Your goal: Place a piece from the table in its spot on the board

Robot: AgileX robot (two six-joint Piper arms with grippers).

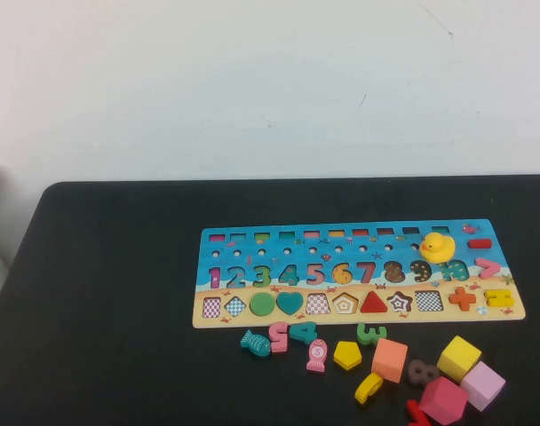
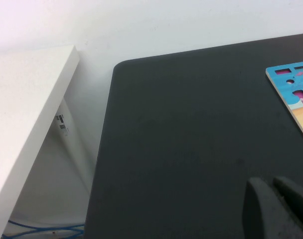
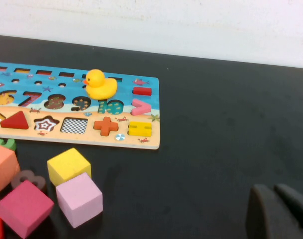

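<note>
The piece, a small flat yellow pentagon (image 1: 347, 355), lies on the black table (image 1: 119, 293) just in front of the board (image 1: 206, 257). The board's pentagon recess (image 1: 345, 303) in the tan strip is empty, straight behind the piece. Neither arm shows in the high view. My left gripper (image 2: 268, 183) is shut and empty over bare table, to the left of the board's end (image 2: 293, 89). My right gripper (image 3: 271, 189) is shut and empty over bare table, to the right of the board (image 3: 141, 142). The piece is out of both wrist views.
A rubber duck (image 1: 437, 248) stands on the board's right part. Loose pieces lie in front: orange cube (image 1: 390, 359), yellow cube (image 1: 459, 357), pink cube (image 1: 483, 385), magenta cube (image 1: 443, 399), curved yellow piece (image 1: 369, 388), numbers, fish. A white shelf (image 2: 27, 99) stands left of the table.
</note>
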